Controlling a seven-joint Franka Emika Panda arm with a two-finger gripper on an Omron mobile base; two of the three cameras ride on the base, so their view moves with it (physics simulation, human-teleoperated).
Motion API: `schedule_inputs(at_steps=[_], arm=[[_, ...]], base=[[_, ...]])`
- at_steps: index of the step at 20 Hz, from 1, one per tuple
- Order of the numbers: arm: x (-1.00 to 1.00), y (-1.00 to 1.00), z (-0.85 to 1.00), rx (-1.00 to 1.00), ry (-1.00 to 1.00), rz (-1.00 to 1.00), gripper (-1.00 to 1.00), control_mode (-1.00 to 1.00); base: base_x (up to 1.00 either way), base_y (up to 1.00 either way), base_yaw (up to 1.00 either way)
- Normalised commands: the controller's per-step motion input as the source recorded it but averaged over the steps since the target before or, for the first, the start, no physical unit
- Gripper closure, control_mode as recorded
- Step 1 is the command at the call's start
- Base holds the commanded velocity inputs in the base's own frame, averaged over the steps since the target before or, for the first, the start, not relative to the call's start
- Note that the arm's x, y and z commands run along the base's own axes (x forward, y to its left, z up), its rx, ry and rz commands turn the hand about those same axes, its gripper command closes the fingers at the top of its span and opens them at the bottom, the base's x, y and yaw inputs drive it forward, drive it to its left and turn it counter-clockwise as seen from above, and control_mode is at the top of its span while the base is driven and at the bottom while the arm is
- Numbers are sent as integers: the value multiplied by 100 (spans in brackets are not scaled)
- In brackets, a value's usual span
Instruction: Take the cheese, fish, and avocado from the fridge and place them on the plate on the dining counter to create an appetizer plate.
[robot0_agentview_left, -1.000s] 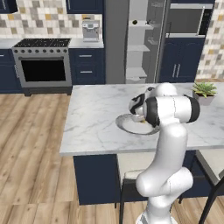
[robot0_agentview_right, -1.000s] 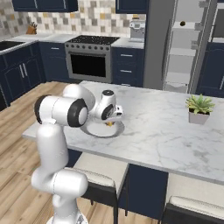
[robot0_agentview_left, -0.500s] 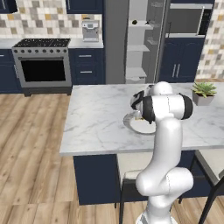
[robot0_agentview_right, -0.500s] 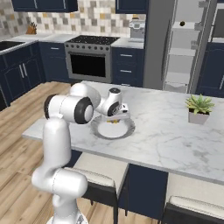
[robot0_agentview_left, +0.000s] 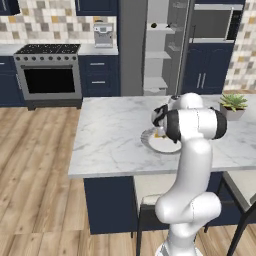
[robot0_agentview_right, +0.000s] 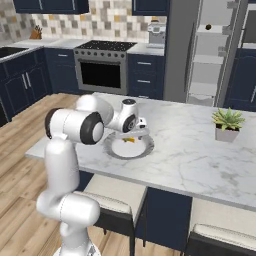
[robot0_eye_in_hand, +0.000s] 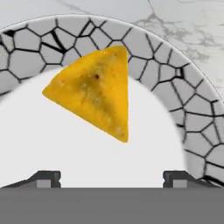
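Note:
The cheese (robot0_eye_in_hand: 94, 94), a yellow-orange wedge, lies flat on the plate (robot0_eye_in_hand: 175, 87), partly over its grey crackled rim. My gripper (robot0_eye_in_hand: 111, 177) hangs just above it, open, with its fingertips (robot0_eye_in_hand: 46, 177) wide apart and nothing between them. From the base, the gripper (robot0_agentview_left: 161, 120) (robot0_agentview_right: 135, 132) is low over the plate (robot0_agentview_left: 150, 142) (robot0_agentview_right: 116, 151) on the dining counter (robot0_agentview_left: 110, 135), with the cheese (robot0_agentview_right: 129, 140) under it. The fridge (robot0_agentview_left: 160, 50) stands open behind. A small dark rounded thing, likely the avocado (robot0_agentview_left: 154, 25) (robot0_agentview_right: 208, 27), sits on its upper shelf. The fish is likely the small dark thing to its right.
A potted plant (robot0_agentview_left: 232, 104) (robot0_agentview_right: 227, 125) stands on the counter's right end. Stools (robot0_agentview_right: 115, 200) are tucked under the near edge. A stove (robot0_agentview_left: 50, 75) and a coffee machine (robot0_agentview_left: 103, 35) line the back wall.
The gripper has opened and let the cheese go onto the plate. The hand has shifted a little across the plate.

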Motion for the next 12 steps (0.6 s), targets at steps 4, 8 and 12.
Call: schedule_inputs(at_steps=[4, 8, 12], arm=[[-99, 3, 89, -4, -16, -2, -100, -100], [-100, 7, 100, -5, -24, 0, -100, -100], [-100, 0, 100, -2, -31, -2, -100, -100]], base=[[0, 0, 0], [0, 0, 0], [0, 0, 0]])
